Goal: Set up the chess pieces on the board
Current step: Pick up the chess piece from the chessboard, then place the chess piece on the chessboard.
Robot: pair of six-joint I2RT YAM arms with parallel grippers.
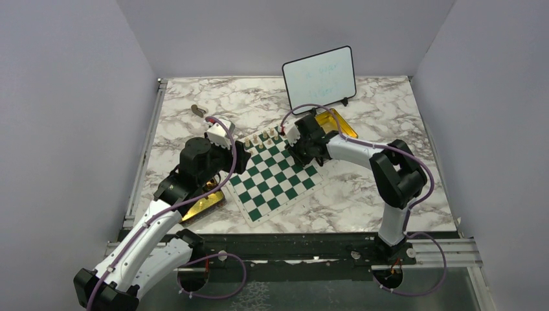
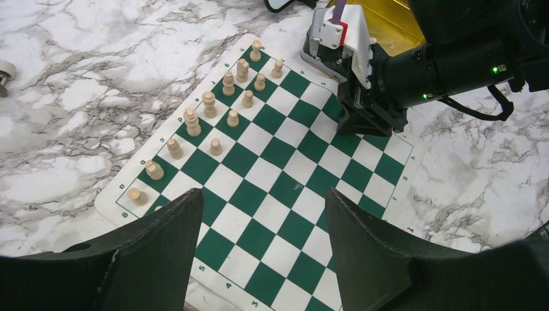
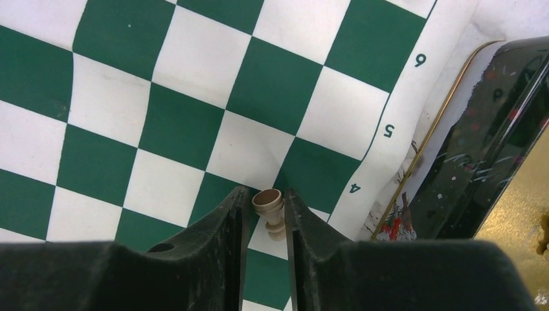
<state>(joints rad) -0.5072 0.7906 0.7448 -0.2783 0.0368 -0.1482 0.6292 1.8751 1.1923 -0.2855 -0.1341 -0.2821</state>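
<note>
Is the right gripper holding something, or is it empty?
Holding something. The right wrist view shows the right gripper shut on a pale chess piece, pinched between its two fingers over the board.

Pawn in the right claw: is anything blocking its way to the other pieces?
Nothing visible does. The right gripper is shut on the pawn over the board, and only bare squares lie between it and the rows of pieces.

green-white board (image 2: 278, 152); beige pieces (image 2: 209, 103) upright, two rows at one edge; one piece (image 3: 268, 202) in right hand (image 3: 266, 194).
</note>
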